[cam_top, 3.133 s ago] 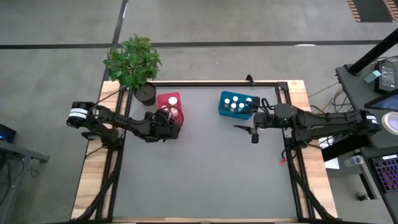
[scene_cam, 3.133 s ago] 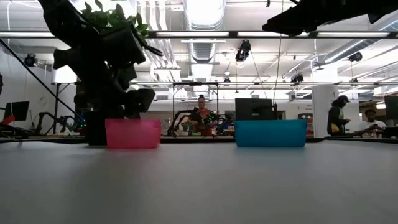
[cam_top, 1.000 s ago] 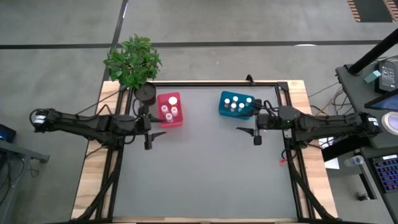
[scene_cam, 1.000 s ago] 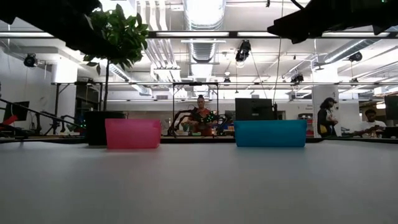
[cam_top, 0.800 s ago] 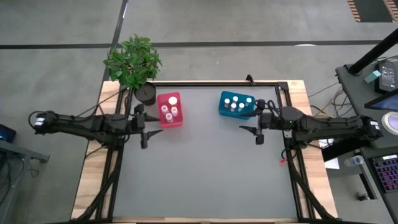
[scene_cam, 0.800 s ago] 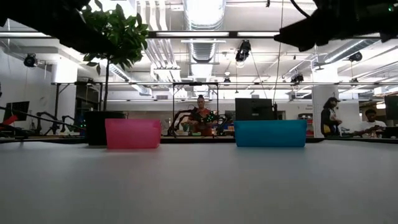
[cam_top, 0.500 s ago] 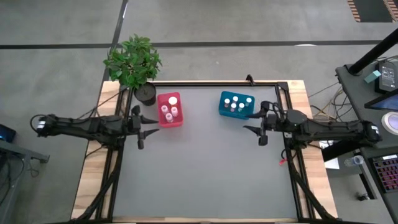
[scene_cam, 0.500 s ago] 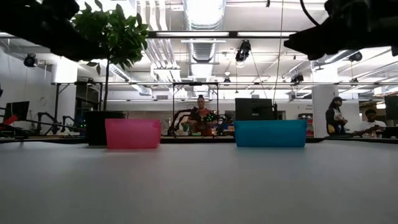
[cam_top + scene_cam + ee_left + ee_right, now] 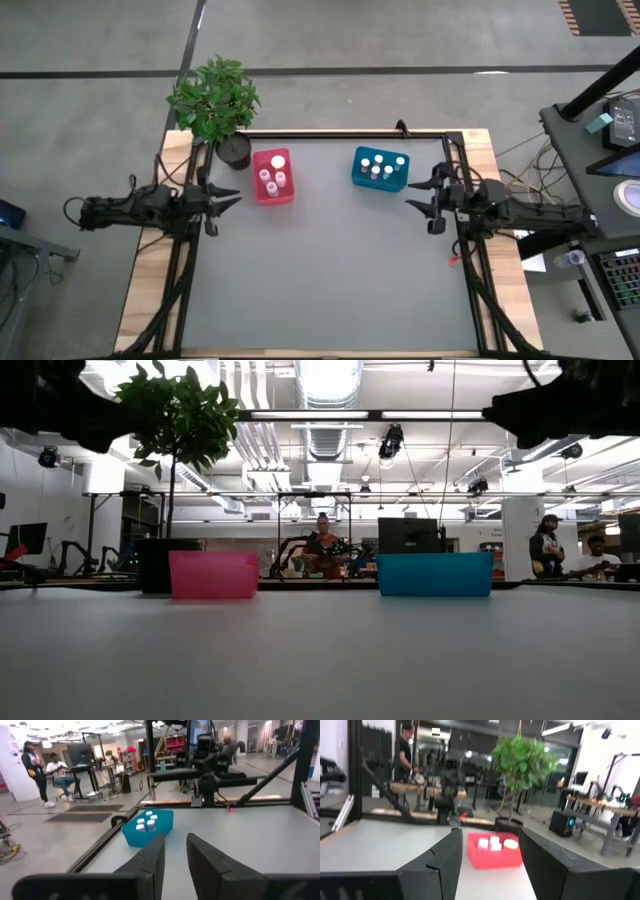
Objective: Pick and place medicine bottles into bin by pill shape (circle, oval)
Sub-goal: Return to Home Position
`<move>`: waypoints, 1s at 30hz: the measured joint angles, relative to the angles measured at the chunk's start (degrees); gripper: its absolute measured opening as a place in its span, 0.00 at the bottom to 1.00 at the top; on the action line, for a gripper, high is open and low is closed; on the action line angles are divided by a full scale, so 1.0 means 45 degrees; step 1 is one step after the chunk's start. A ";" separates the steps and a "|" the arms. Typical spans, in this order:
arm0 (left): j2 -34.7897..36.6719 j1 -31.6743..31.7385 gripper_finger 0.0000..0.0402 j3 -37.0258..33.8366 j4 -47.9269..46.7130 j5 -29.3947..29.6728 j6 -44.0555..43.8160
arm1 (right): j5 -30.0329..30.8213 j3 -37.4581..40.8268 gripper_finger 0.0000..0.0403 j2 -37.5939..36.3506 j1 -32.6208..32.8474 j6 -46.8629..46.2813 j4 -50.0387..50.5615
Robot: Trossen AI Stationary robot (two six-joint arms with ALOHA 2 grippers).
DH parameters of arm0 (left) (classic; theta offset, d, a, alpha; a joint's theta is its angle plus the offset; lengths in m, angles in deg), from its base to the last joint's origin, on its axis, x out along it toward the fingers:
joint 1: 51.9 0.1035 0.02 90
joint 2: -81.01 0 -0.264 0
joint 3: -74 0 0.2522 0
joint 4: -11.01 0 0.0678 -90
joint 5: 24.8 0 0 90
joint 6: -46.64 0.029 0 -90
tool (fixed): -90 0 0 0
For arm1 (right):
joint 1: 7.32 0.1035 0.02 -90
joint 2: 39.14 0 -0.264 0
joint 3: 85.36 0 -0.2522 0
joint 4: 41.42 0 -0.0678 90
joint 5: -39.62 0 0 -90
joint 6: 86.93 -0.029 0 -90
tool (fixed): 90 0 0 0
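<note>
The pink-red bin (image 9: pixel 272 175) stands at the far left of the grey mat with four white-capped medicine bottles (image 9: pixel 271 178) upright inside it. The teal-blue bin (image 9: pixel 380 168) stands at the far right of the mat and holds several white-capped bottles (image 9: pixel 381 166). My left gripper (image 9: pixel 222 208) is open and empty at the mat's left edge, left of and nearer than the pink bin. My right gripper (image 9: pixel 424 200) is open and empty at the mat's right edge, right of the teal bin. The left wrist view shows the teal bin (image 9: pixel 148 826). The right wrist view shows the pink bin (image 9: pixel 495 851).
A potted plant (image 9: pixel 215 100) in a dark round pot (image 9: pixel 233 150) stands at the far left corner beside the pink bin. Black frame rails (image 9: pixel 345 133) run round the mat. People (image 9: pixel 323 545) sit and stand in the room beyond the table.
My left gripper has drawn back toward the table's left edge, away from the pink bin. My right gripper has drawn back toward the table's right edge, away from the teal bin. Both bins and their bottles have stayed where they were.
</note>
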 joint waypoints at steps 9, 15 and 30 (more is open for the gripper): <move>-0.0040 -0.0004 0.12 -0.0570 0.0302 0.0005 -0.0036 | 0.0004 0.0825 0.45 -0.1453 0.0000 0.0072 0.0054; 0.0152 -0.0005 0.12 -0.1222 0.0686 0.0000 -0.0063 | 0.0081 0.1704 0.45 -0.2387 0.0000 0.0114 0.0307; -0.0188 0.0000 0.12 -0.2863 0.3265 -0.0111 -0.0051 | 0.0013 0.1709 0.45 -0.2374 0.0000 -0.0321 0.1412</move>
